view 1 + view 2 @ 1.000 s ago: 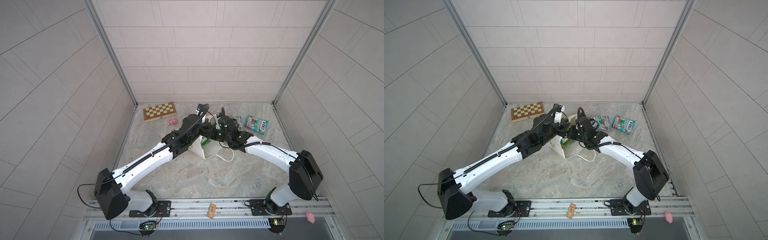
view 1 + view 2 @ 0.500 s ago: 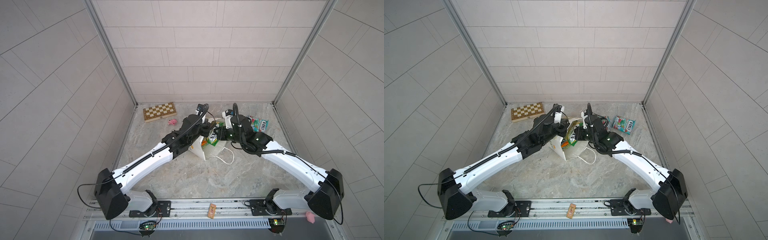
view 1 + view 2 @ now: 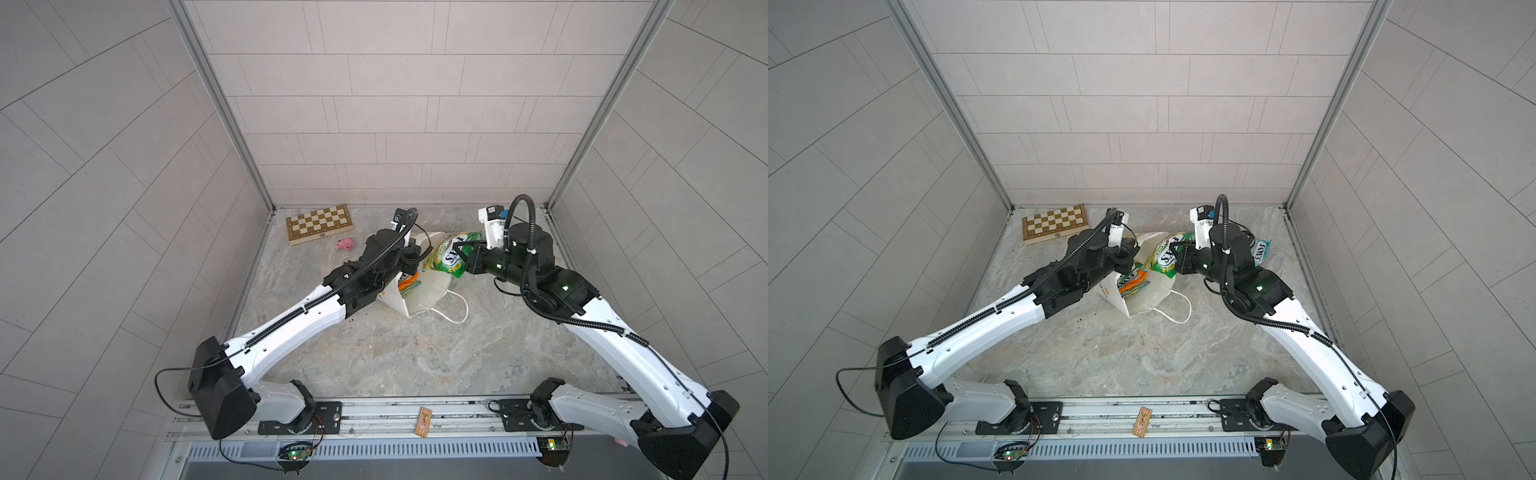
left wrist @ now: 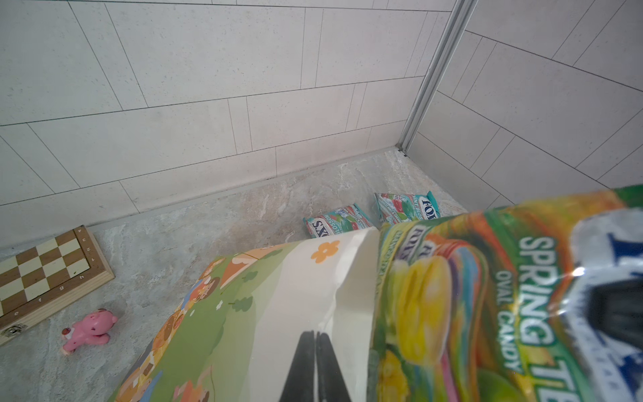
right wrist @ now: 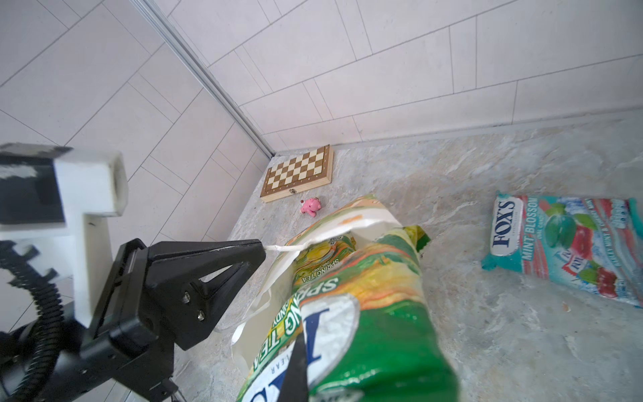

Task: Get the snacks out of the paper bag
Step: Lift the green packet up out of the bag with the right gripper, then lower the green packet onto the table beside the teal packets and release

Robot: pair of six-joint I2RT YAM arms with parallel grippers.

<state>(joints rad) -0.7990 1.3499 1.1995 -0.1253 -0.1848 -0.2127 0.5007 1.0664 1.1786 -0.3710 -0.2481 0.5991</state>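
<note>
Right pincer [image 3: 460,254] is clenched on one end of a green-yellow packet [image 3: 446,258], which hangs in the air over the open mouth of the paper bag [image 3: 430,293], its other end just at the mouth. Left pincer [image 5: 260,248] is clamped shut on the bag's white rim; the bag stands tilted to the right, with more packets [image 3: 1133,283] showing inside it. Two teal packets [image 4: 335,222] lie flat on the counter near the back right corner, well apart from the chessboard box [image 3: 320,223] and pink toy [image 3: 345,244] at back left.
</note>
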